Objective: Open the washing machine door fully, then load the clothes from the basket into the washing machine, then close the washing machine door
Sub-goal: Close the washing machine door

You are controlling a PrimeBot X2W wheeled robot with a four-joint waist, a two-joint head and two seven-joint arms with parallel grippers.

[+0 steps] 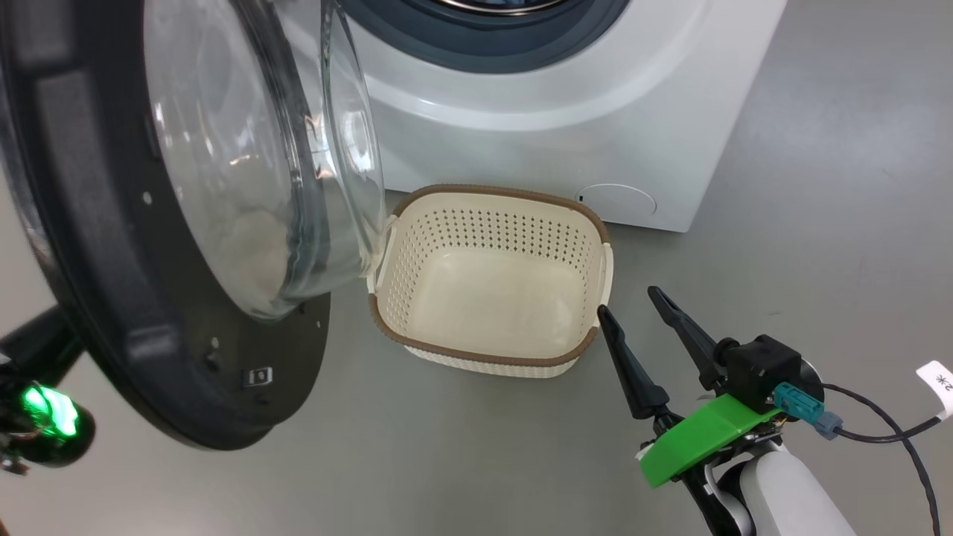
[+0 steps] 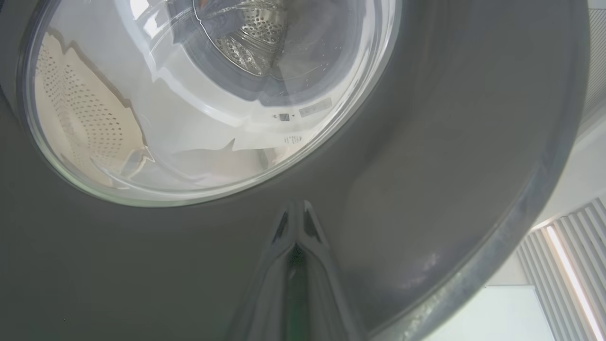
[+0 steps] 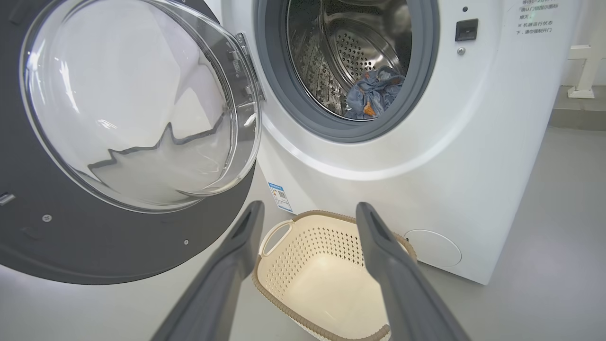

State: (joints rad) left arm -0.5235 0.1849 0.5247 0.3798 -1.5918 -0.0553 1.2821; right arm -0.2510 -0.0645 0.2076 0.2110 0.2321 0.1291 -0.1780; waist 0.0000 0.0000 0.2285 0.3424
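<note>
The washing machine door (image 1: 97,260) stands swung open at the left, its glass bowl (image 1: 246,149) bulging toward the basket. The basket (image 1: 491,231) sits empty on the floor in front of the washing machine (image 1: 595,126). The blue clothes (image 3: 374,94) lie inside the steel drum. My right gripper (image 1: 629,301) hangs open just right of the basket, with nothing between its fingers; in its wrist view the right gripper (image 3: 310,208) points over the basket (image 3: 307,255). My left gripper (image 2: 296,208) is shut, tips close against the door's black outer rim (image 2: 426,142); I cannot tell if they touch.
My left wrist (image 1: 45,413), lit green, sits behind the door at the lower left. Grey floor (image 1: 819,223) spreads to the right of the machine and in front of the basket. A round white service cover (image 1: 618,201) sits low on the machine's front.
</note>
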